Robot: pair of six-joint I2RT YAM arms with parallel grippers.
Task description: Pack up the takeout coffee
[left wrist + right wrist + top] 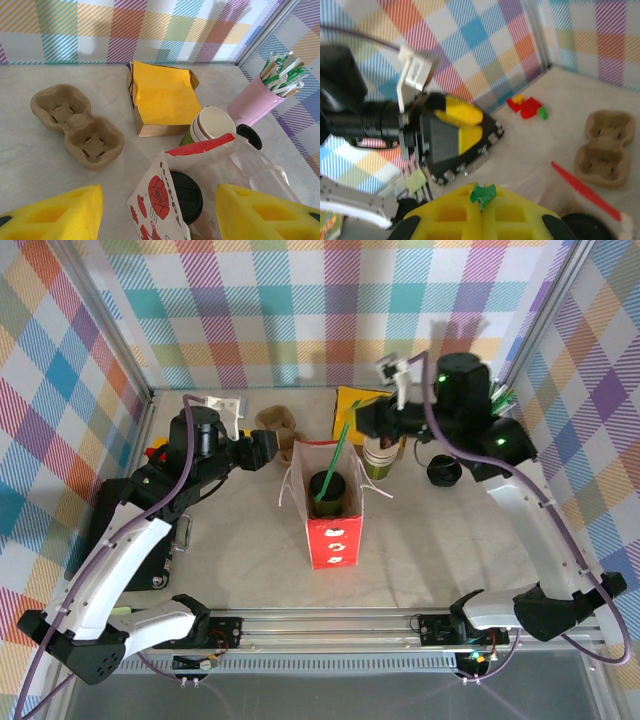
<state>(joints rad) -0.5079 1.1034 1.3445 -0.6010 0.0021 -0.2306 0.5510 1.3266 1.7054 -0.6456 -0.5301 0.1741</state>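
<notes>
One coffee cup point(327, 487), black-lidded, stands inside the bag point(330, 540). Left gripper point(268, 450): jaws parted, empty, just left of the bag. Right gripper point(365, 420): clamped on a green stick point(337, 452) slanting into the bag.

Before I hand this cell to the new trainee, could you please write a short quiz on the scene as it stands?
1. True or false: the lidded coffee cup stands inside the red-and-white bag.
2. What does the right gripper pinch? A, the green stick; B, a napkin; C, a red block.
3. Fill in: the cardboard cup carrier has ___ pockets.
Key: 1 true; 2 A; 3 two.
</notes>
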